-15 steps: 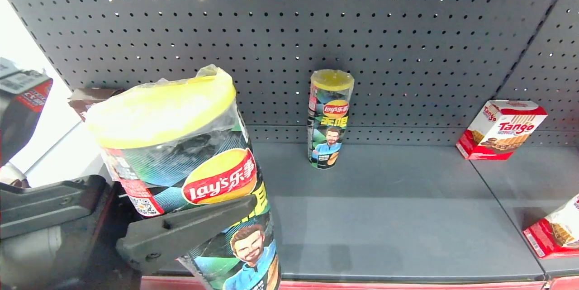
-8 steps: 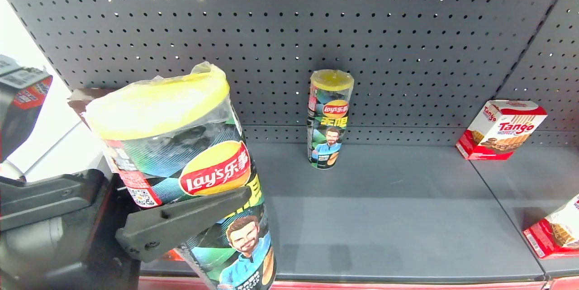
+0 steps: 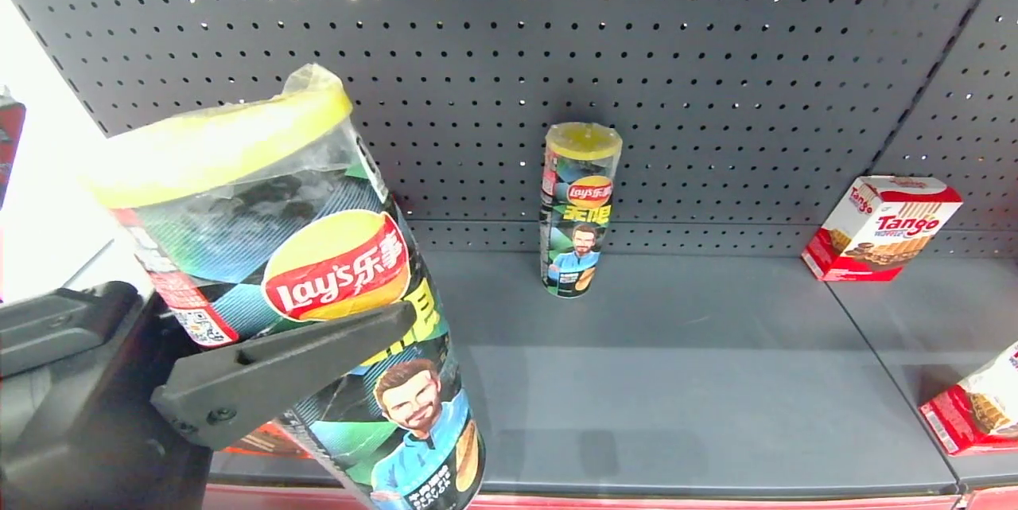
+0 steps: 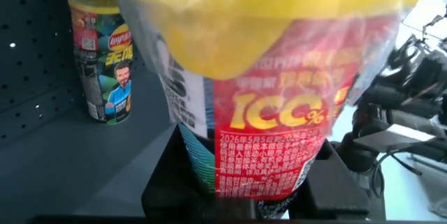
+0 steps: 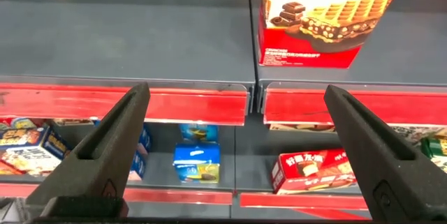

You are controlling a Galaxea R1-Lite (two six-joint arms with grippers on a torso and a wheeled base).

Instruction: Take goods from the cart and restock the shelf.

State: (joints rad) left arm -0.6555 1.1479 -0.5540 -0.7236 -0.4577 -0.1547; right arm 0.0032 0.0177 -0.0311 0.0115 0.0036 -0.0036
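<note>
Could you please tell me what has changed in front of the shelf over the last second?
The left gripper, shut on the held chips can, has carried it toward the robot's left and slightly up, tipping its top further left. The standing chips can at the back of the shelf, the leaning wafer box and the edge wafer box stayed put.

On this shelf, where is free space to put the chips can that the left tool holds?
The widest bare patch of the shelf lies in front of the standing chips can. Also bare: the strip between that can and the back wafer box. Tighter at the right edge, by the front wafer box.
</note>
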